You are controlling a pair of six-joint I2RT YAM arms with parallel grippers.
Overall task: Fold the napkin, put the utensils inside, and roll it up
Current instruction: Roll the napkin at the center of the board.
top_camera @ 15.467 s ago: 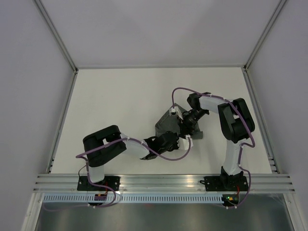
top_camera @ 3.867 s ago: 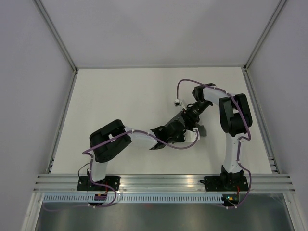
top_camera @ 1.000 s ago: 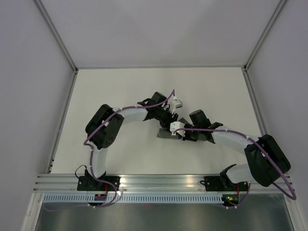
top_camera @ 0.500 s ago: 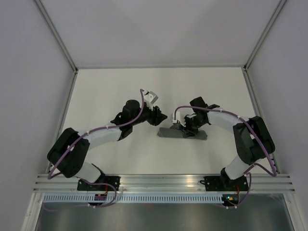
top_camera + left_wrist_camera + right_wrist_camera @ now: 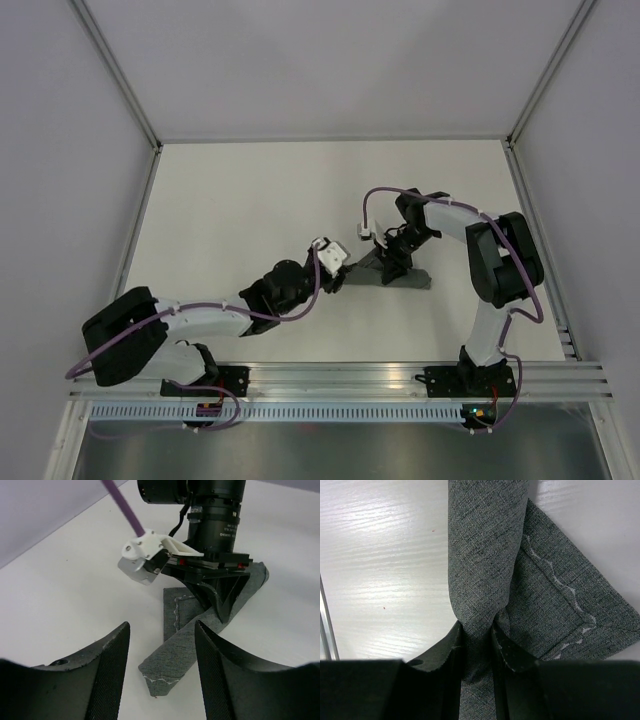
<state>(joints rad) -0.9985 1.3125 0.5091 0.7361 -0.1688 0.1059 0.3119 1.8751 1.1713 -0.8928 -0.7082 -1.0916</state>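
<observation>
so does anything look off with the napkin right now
Yes: the napkin is a loose, uneven roll, pinched between the right fingers. A stitched corner flap splays out sideways instead of being wrapped in. No utensils are visible, so I cannot tell if they are inside.

Napkin (image 5: 485, 555) dark grey, pale wavy stitching; table (image 5: 250, 190) white.
</observation>
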